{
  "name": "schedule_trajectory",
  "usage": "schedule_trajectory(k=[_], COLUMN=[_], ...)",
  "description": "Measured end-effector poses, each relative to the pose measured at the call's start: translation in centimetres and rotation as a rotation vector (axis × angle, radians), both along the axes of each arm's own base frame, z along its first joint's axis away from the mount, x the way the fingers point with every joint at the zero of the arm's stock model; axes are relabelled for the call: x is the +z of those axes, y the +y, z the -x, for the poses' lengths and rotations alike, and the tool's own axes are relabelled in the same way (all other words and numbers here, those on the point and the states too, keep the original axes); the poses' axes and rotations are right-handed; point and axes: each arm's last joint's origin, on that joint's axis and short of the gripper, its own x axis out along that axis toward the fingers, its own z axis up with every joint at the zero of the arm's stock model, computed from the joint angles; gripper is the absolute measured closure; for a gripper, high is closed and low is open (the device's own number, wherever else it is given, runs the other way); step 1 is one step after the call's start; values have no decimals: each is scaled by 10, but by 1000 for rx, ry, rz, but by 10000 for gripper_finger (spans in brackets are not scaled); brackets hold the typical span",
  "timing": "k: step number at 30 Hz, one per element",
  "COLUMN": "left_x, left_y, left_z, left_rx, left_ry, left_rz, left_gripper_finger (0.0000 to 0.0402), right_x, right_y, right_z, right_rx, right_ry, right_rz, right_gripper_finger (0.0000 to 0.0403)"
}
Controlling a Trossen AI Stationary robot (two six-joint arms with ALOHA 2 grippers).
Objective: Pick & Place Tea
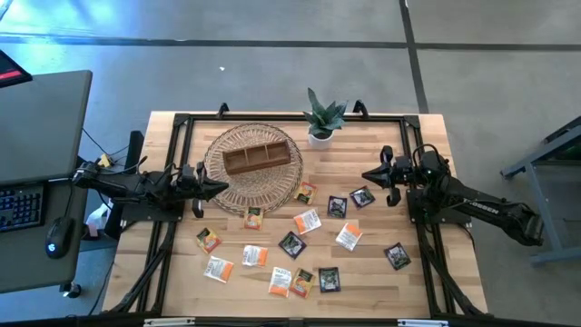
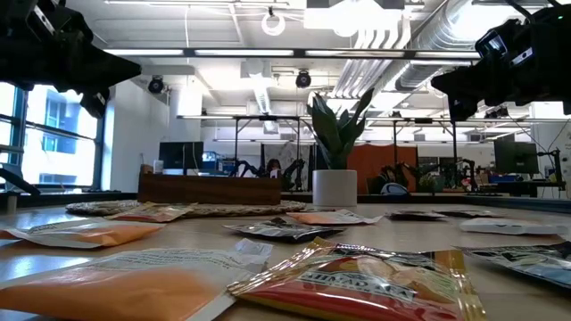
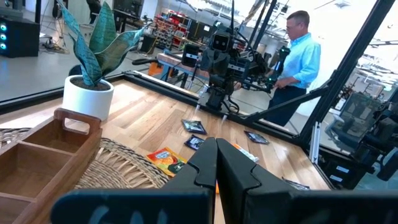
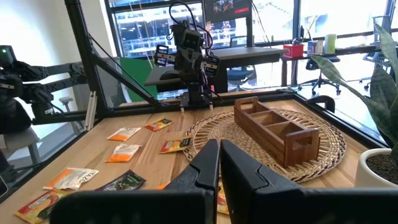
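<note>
On the left, the left gripper (image 1: 221, 188) hangs over the edge of the round woven straw mat (image 1: 238, 195), its fingers pressed together and empty. On this mat stands the brown wooden divided tray (image 1: 261, 156), with nothing in it. The small flat tea sachets (image 1: 307, 221), orange-and-white or dark, lie scattered on the pale wooden bench (image 1: 368, 259), in front of the mat and between the arms. On the right, the right gripper (image 1: 368, 176) waits with fingers also pressed together, near a dark sachet (image 1: 362, 197). To begin well, I think one arm should spread its fingers, descend on a separate sachet and pinch its edge.
</note>
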Motion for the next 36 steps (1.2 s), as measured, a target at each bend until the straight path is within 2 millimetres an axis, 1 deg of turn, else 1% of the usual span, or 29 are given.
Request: schedule_trajectory(k=[6,16,20,23,25,27,31,33,36], left_x=[0,7,7,7,7,6,-1,-2,-3], left_y=[0,3,3,3,3,1,-2,-3,-4], left_z=[0,1,1,1,1,1,0,-2,-4], left_rx=[3,105,116,117,101,49,-50,-87,-99], left_ry=[-4,-73,-58,-56,-61,-49,30,43,59], left_rz=[1,26,-62,-74,-51,-43,-92,-94,-94], left_gripper_finger=[401,401,401,401,401,401,401,401,401], right_x=[0,0,0,0,0,0,0,0,0], right_y=[0,0,0,0,0,0,0,0,0], right_z=[0,0,0,0,0,0,0,0,0], right_rx=[0,0,0,0,0,0,0,0,0], right_ry=[0,0,0,0,0,0,0,0,0], right_rz=[0,0,0,0,0,0,0,0,0], right_gripper_finger=[391,391,391,391,391,391,391,391,391])
